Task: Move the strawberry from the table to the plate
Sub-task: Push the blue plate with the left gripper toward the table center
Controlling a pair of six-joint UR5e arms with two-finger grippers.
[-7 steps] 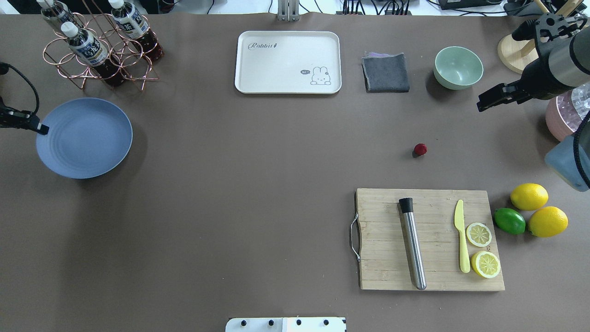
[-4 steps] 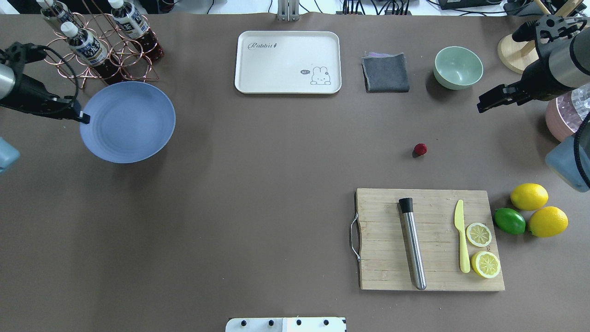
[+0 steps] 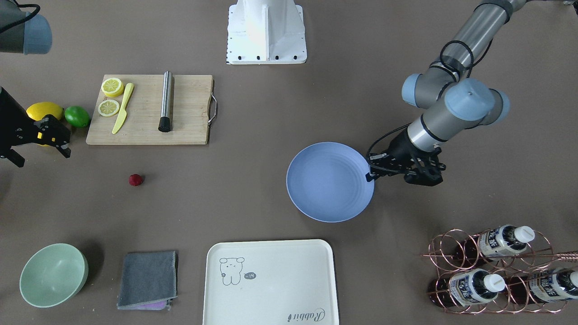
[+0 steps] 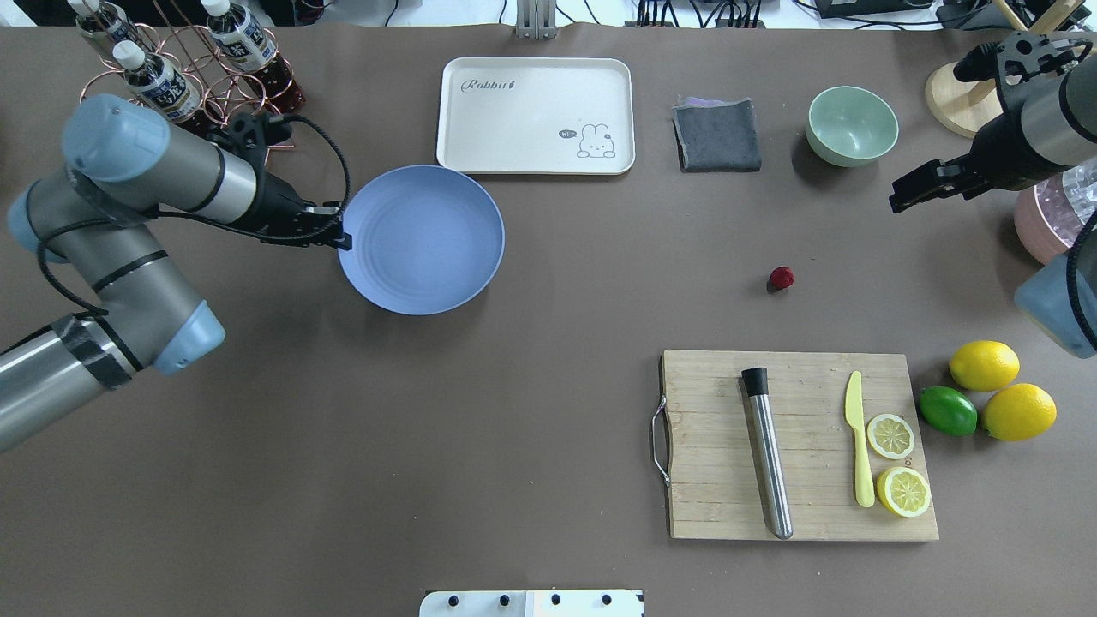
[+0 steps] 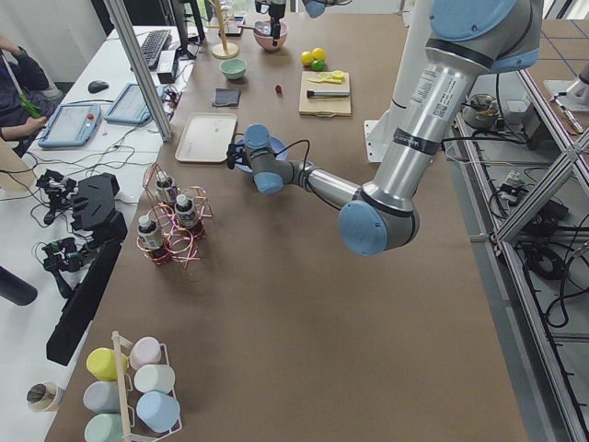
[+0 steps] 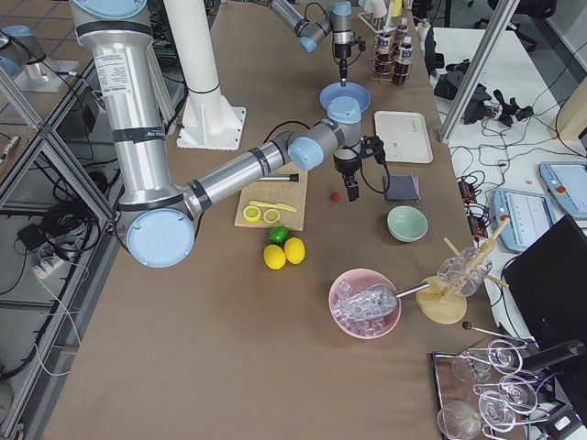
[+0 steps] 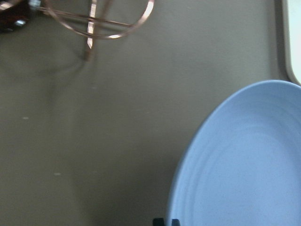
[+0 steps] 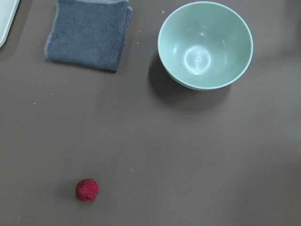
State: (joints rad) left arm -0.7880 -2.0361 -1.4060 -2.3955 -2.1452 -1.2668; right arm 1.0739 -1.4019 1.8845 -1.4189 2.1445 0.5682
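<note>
Pinching the left rim of the one blue plate [image 4: 424, 240], the left tool [image 4: 343, 241] holds it just in front of the single cream tray [image 4: 514, 120], with broad bare tabletop [image 4: 548, 360] to the near side and to the right. The one strawberry [image 4: 781, 278] lies alone on open tabletop, well right of the plate, between the far row and the wooden board [image 4: 711, 480]. The right tool [image 3: 43, 158] hovers near the right edge, its fingers spread and holding nothing. The far row has one grey cloth [image 4: 718, 135] and one green bowl [image 4: 853, 124]. On the board lie one metal rod [image 4: 767, 463], one yellow knife [image 4: 857, 446] and two lemon halves [image 4: 890, 435]. Beside it sit two lemons [image 4: 984, 365] and one lime [image 4: 947, 410]. Three bottles [image 4: 158, 86] sit at the far left corner.
</note>
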